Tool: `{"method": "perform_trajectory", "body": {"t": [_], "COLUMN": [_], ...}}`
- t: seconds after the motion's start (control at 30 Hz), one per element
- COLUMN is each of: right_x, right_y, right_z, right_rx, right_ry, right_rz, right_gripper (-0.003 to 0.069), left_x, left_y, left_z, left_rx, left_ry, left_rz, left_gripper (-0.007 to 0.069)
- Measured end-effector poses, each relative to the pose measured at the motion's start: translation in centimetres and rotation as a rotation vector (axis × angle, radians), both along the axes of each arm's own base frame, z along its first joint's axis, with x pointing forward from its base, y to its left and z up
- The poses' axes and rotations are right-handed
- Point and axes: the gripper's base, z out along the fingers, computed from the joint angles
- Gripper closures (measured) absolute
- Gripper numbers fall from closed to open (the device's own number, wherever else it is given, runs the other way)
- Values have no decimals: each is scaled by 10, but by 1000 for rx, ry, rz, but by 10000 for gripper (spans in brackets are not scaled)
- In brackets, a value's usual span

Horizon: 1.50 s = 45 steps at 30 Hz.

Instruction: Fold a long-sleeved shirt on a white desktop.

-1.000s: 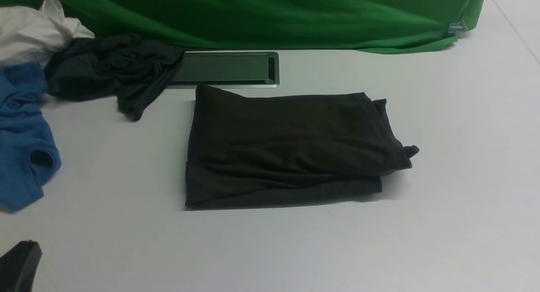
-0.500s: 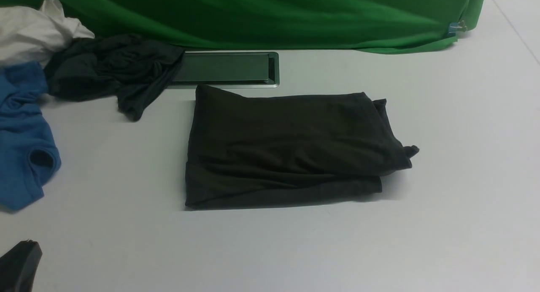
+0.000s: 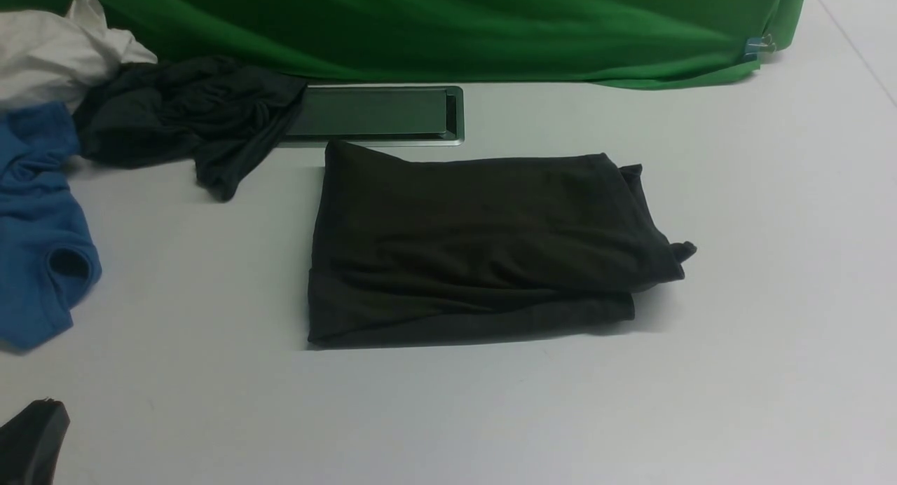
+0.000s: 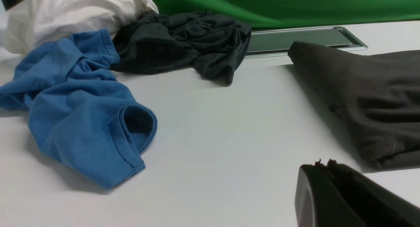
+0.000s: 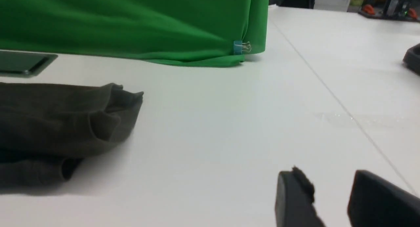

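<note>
The long-sleeved shirt [image 3: 483,247] lay folded into a rough rectangle at the centre of the front view, flat on the white desktop [image 3: 771,296]. Its long axis ran left to right across the frame. The left edge was a straight fold; the right end was uneven, with a small bunched tip of fabric poking toward the right. Its upper left corner lay just beside the metal-rimmed hatch [image 3: 378,113]. Sleeves and neck were tucked out of sight inside the folds, so I could not tell which end was the collar.

The left gripper [image 4: 325,166] showed in the lower right of its wrist view, fingers pressed together on nothing, apart from the shirt; in the front view only a dark corner of it appeared at lower left. The right gripper [image 5: 331,181] sat at the bottom of its wrist view, fingers spread with a gap between them, empty, well apart from the shirt.

At upper left, cut off by the frame edge, lay a blue shirt [image 3: 38,226], a dark crumpled garment [image 3: 182,120] and a white cloth [image 3: 56,47], before the green backdrop [image 3: 434,22].
</note>
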Motion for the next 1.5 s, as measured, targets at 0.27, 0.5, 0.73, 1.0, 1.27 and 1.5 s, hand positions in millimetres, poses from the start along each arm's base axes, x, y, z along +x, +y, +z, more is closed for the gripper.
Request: {"method": "perform_trajectory", "body": {"t": [0.27, 0.5, 0.73, 1.0, 1.27, 1.5], "right_x": [0, 0, 0, 0, 0, 0], "right_y": [0, 0, 0, 0, 0, 0], "right_z": [0, 0, 0, -1, -1, -1], "right_rx": [13, 16, 16, 16, 16, 16], "right_ry": [2, 3, 4, 4, 4, 4], "right_rz": [-3, -3, -3, -3, -3, -3], "right_gripper": [421, 421, 421, 421, 421, 421], "left_x": [0, 0, 0, 0, 1, 1], "left_y": [0, 0, 0, 0, 2, 2], "left_z": [0, 0, 0, 0, 3, 3], "left_rx": [0, 0, 0, 0, 1, 1], "left_ry": [0, 0, 0, 0, -37, -37], "left_rz": [0, 0, 0, 0, 40, 45], "left_gripper": [606, 606, 606, 606, 606, 606]}}
